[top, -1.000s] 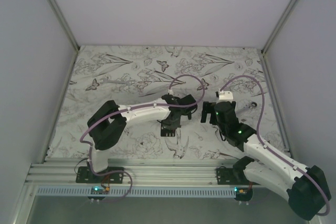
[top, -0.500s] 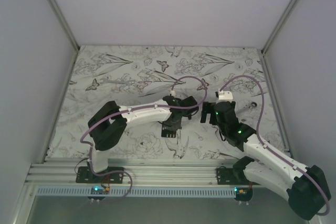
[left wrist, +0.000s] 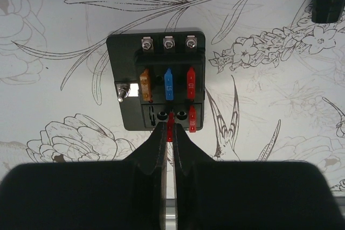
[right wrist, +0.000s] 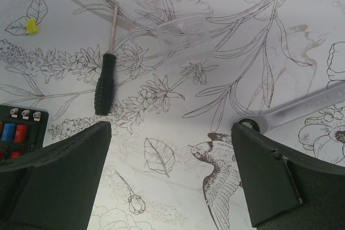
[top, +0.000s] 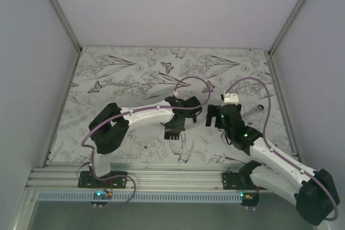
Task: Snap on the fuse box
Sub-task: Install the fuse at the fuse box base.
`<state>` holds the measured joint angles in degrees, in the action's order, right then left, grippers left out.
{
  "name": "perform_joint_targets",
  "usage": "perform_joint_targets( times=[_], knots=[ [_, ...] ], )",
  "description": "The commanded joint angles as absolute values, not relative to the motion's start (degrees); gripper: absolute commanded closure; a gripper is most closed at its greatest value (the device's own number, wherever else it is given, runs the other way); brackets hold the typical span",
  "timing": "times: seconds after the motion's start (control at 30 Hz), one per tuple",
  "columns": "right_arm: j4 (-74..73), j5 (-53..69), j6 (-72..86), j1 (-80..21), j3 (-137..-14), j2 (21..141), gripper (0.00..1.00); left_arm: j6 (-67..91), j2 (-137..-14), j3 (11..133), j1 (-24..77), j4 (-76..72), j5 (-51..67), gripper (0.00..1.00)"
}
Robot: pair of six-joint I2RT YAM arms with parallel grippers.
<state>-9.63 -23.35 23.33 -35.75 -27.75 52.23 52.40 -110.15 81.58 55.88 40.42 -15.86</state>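
The fuse box is a flat black block lying on the flower-print table, with orange, blue and red fuses in its upper row and a red one at lower right. My left gripper is shut on a small red fuse at the box's lower middle slot. In the top view the box lies just under the left gripper. My right gripper is open and empty above the bare table, to the right of the box; it also shows in the top view.
In the right wrist view, a black-handled screwdriver, a clear plastic cover, a loose yellow fuse and a metal wrench lie on the table. The wrench lies right of the right arm.
The left gripper shifted slightly to the right and back again over the fuse box. The right arm has not moved.
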Motion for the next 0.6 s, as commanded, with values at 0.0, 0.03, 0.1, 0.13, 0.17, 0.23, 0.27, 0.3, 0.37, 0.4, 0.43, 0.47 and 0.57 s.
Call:
perform_joint_targets(
  times=[0.0,0.03,0.1,0.13,0.17,0.23,0.27,0.3,0.37,0.4,0.43,0.47,0.57],
  knots=[
    [-8.3,-23.2,23.9,-35.4,-28.1,52.5,0.0,51.2,-107.8,80.7,56.2,42.7,-15.2,1.0],
    [-8.3,-23.1,23.9,-35.4,-28.1,52.5,0.0,51.1,-107.8,80.7,56.3,42.6,-15.1,1.0],
    [-8.3,-23.1,23.9,-35.3,-28.1,52.6,0.0,50.9,-107.6,80.6,56.3,42.6,-15.3,1.0],
    [-8.3,-23.1,23.9,-35.4,-28.1,52.6,0.0,50.7,-107.6,80.7,56.4,42.6,-15.4,1.0],
    [-8.3,-23.1,23.8,-35.4,-28.1,52.6,0.0,50.6,-107.6,80.6,56.4,42.6,-15.5,1.0],
    [-8.3,-23.1,23.9,-35.3,-28.1,52.6,0.0,50.5,-107.8,80.5,56.4,42.6,-15.6,1.0],
    [-8.3,-23.0,23.9,-35.4,-28.1,52.6,0.0,50.5,-108.0,80.6,56.4,42.7,-15.4,1.0],
    [-8.3,-23.0,23.9,-35.4,-28.1,52.6,0.0,50.6,-108.2,80.6,56.4,42.7,-15.4,1.0],
    [-8.3,-22.9,23.9,-35.4,-28.1,52.5,0.0,50.7,-108.8,80.7,56.4,42.7,-15.2,1.0],
    [-8.3,-22.9,23.9,-35.4,-28.1,52.6,0.0,50.7,-109.1,80.7,56.4,42.7,-15.2,1.0],
    [-8.3,-22.9,23.9,-35.4,-28.1,52.5,0.0,50.7,-109.4,80.9,56.4,42.7,-15.0,1.0],
    [-8.3,-22.9,23.9,-35.3,-28.1,52.5,0.0,50.6,-109.7,81.0,56.4,42.6,-15.1,1.0],
    [-8.3,-22.8,24.0,-35.4,-28.1,52.5,0.0,50.7,-110.6,81.0,56.4,42.6,-15.6,1.0]
  ],
)
